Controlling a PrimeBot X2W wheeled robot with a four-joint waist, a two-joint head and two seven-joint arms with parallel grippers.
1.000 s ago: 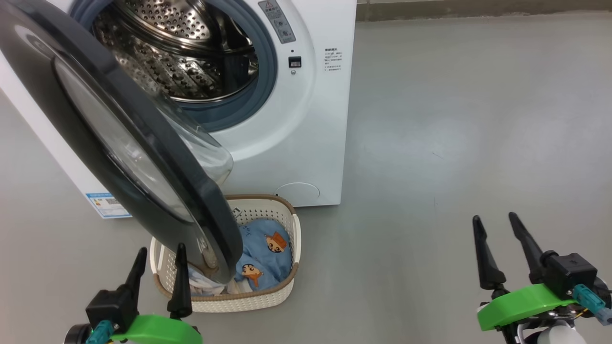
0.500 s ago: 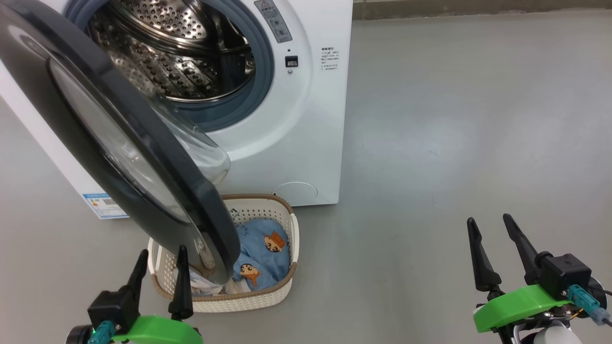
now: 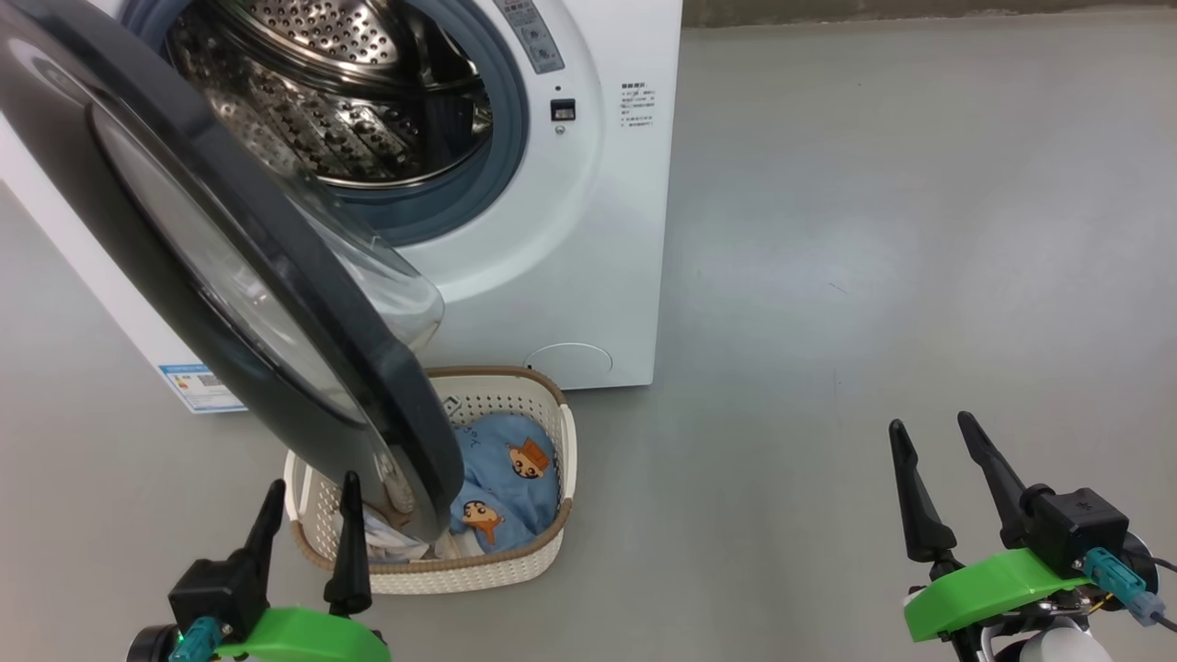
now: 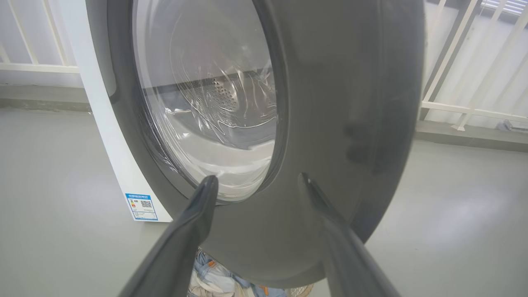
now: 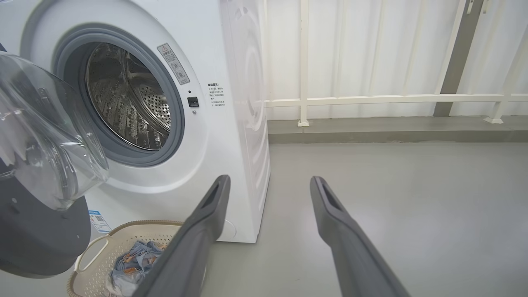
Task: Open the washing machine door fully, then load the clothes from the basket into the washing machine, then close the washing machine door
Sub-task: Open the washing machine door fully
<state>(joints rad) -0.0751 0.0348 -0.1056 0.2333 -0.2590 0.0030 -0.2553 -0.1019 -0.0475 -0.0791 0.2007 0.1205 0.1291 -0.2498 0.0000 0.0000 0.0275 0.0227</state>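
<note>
The white washing machine (image 3: 588,230) stands at the upper left with its steel drum (image 3: 340,101) exposed. Its black-rimmed door (image 3: 230,267) swings out toward me, hanging over the cream basket (image 3: 515,570) on the floor. Light blue clothes (image 3: 506,478) with orange-brown cartoon faces lie in the basket, partly hidden by the door. My left gripper (image 3: 308,501) is open just in front of the basket and the door's lower edge; in the left wrist view the door (image 4: 330,103) looms just beyond my open left gripper (image 4: 255,185). My right gripper (image 3: 929,437) is open and empty, over bare floor to the right.
Grey floor (image 3: 874,230) stretches wide to the machine's right. A white railing (image 5: 371,99) and a low kerb run along the back wall. A blue label sticker (image 3: 202,386) sits low on the machine's side.
The whole head view has shifted slightly, so the camera moved. Both grippers stay open, and the door, basket and clothes sit as before.
</note>
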